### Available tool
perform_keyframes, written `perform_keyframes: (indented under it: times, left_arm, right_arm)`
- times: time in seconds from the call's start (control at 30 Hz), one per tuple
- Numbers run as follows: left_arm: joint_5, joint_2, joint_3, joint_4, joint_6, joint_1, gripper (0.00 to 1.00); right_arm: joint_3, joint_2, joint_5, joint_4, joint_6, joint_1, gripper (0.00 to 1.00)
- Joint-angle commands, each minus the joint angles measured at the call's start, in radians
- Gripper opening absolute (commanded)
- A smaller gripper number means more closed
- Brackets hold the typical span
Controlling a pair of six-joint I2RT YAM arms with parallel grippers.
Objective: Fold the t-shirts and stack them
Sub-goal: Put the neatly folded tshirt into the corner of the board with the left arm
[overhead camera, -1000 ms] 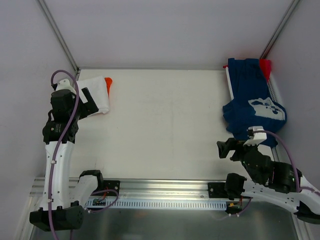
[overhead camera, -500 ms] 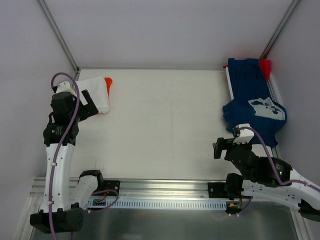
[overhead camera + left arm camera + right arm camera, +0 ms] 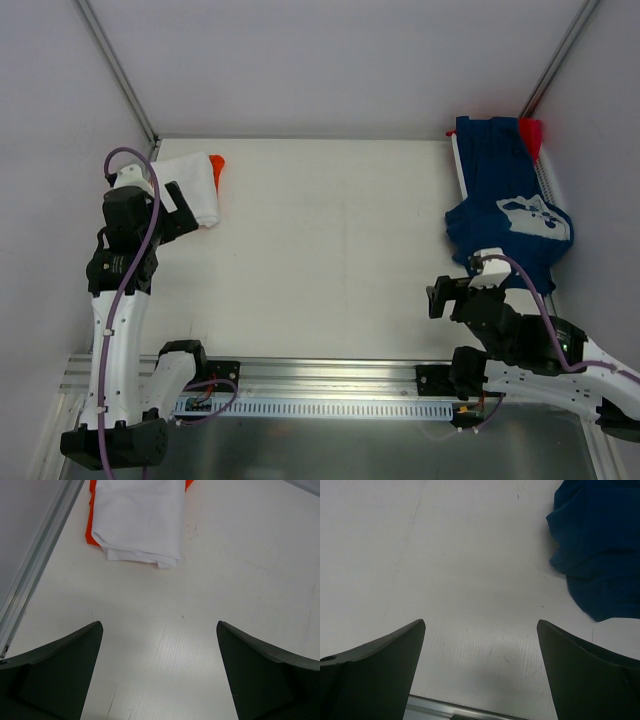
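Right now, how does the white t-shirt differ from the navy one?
The white t-shirt is folded into a compact rectangle; the navy t-shirt lies spread and rumpled. The white one sits far left on an orange shirt; the navy one sits far right, with a red shirt peeking out behind it. The white is plain, the navy printed. Both rest on the table.

Surface (image 3: 330, 230), white, 1 pc. You've got on it: far-left corner, orange t-shirt (image 3: 217, 166) w/ folded white t-shirt (image 3: 200, 185) stacked on top; right edge, navy t-shirt (image 3: 500, 190), crumpled, white print up; far-right corner, red t-shirt (image 3: 531, 132) peeking from behind the navy.
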Motion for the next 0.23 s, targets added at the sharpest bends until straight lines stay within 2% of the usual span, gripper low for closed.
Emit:
perform_keyframes:
  times: [0.0, 0.2]
  left_arm:
    - [0.010, -0.021, -0.005, 0.028, 0.029, -0.008, 0.99]
    - [0.003, -0.026, -0.005, 0.028, 0.014, -0.008, 0.99]
  right_arm:
    - [0.013, -0.012, 0.030, -0.009, 0.005, 0.008, 1.00]
    - [0.013, -0.015, 0.031, -0.010, 0.005, 0.013, 0.99]
